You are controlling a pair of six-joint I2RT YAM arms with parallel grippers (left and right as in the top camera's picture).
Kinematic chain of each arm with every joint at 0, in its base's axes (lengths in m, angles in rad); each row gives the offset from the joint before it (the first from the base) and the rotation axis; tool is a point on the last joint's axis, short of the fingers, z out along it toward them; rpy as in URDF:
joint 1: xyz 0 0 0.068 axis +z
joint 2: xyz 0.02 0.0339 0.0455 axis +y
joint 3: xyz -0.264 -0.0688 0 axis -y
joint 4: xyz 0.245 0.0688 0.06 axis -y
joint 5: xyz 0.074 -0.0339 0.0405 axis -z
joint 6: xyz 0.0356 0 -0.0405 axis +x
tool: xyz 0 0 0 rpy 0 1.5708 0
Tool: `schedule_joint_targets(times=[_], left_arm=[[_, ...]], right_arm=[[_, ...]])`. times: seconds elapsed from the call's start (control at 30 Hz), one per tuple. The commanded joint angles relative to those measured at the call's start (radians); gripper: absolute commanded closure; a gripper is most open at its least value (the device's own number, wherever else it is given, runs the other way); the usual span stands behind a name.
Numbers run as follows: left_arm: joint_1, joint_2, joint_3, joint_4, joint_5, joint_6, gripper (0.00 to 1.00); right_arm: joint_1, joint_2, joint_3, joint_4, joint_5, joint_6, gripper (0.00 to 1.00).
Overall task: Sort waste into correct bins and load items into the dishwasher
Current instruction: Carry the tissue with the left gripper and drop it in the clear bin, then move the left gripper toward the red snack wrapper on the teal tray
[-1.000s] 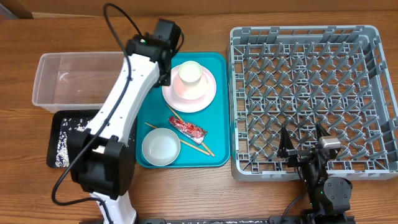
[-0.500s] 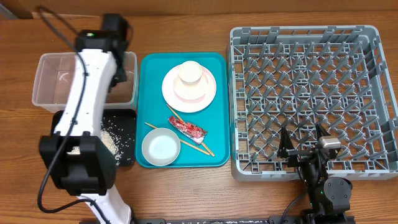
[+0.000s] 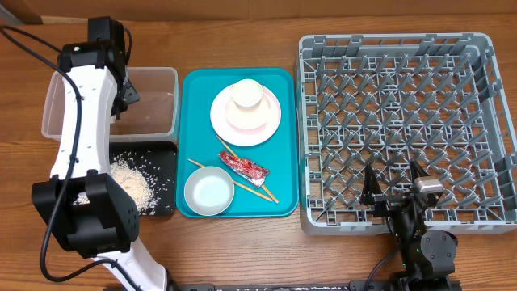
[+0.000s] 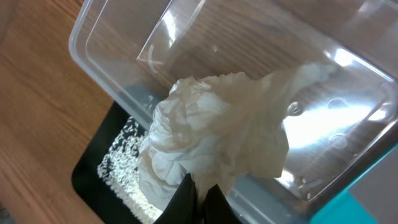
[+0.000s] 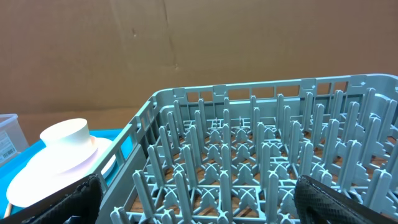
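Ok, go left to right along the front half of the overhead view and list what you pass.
black tray → bowl → wrapper → rack

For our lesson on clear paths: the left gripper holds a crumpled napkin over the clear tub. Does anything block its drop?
Nothing visible does. The napkin hangs from the shut left gripper over the clear tub, whose top is open, with no lid.
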Motion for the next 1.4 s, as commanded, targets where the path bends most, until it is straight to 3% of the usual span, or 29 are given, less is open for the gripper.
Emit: schedule_joint_targets(times=[0.0, 0.17, 0.33, 0.43, 0.47, 0.53, 0.67, 0.87, 0.9, 0.97, 1.0, 1.07, 1.1, 1.37], left_arm=[[0.005, -0.012, -0.006, 0.024, 0.009, -0.002, 0.95], [0.005, -0.012, -0.028, 0.064, 0.005, 0.002, 0.94], [0.005, -0.012, -0.076, 0.117, 0.005, 0.002, 0.78], [0.005, -0.012, -0.095, 0.134, 0.005, 0.002, 0.44], [0.005, -0.012, -0.095, 0.134, 0.006, 0.002, 0.39], [0.004, -0.015, -0.092, 0.124, 0.006, 0.002, 0.37], [-0.005, -0.034, -0.087, 0.103, 0.064, 0.001, 0.4], [-0.035, -0.134, -0.083, 0.034, 0.392, 0.002, 0.43], [-0.05, -0.159, -0.083, 0.005, 0.552, 0.049, 0.47], [-0.068, -0.168, -0.083, -0.022, 0.707, 0.135, 0.57], [-0.08, -0.168, -0.083, -0.043, 0.787, 0.185, 0.65], [-0.109, -0.165, -0.088, -0.085, 0.893, 0.248, 0.91], [-0.127, -0.164, -0.091, -0.105, 0.909, 0.261, 0.96], [-0.377, -0.161, -0.214, -0.093, 0.747, 0.175, 0.96]], right_arm=[[0.005, -0.01, -0.011, 0.006, 0.005, 0.007, 0.0], [0.005, -0.01, -0.011, 0.006, 0.006, 0.007, 0.0], [0.005, -0.01, -0.011, 0.006, 0.005, 0.007, 0.0], [0.005, -0.01, -0.011, 0.006, 0.005, 0.007, 0.0], [0.005, -0.01, -0.011, 0.006, 0.005, 0.007, 0.0], [0.005, -0.01, -0.011, 0.006, 0.005, 0.007, 0.0], [0.005, -0.01, -0.011, 0.006, 0.005, 0.007, 0.0], [0.005, -0.01, -0.011, 0.006, 0.005, 0.007, 0.0], [0.005, -0.01, -0.011, 0.006, 0.005, 0.007, 0.0], [0.005, -0.01, -0.011, 0.006, 0.005, 0.007, 0.0], [0.005, -0.01, -0.011, 0.006, 0.005, 0.007, 0.0], [0.005, -0.01, -0.011, 0.006, 0.005, 0.007, 0.0], [0.005, -0.01, -0.011, 0.006, 0.005, 0.007, 0.0], [0.005, -0.01, -0.011, 0.006, 0.005, 0.007, 0.0]])
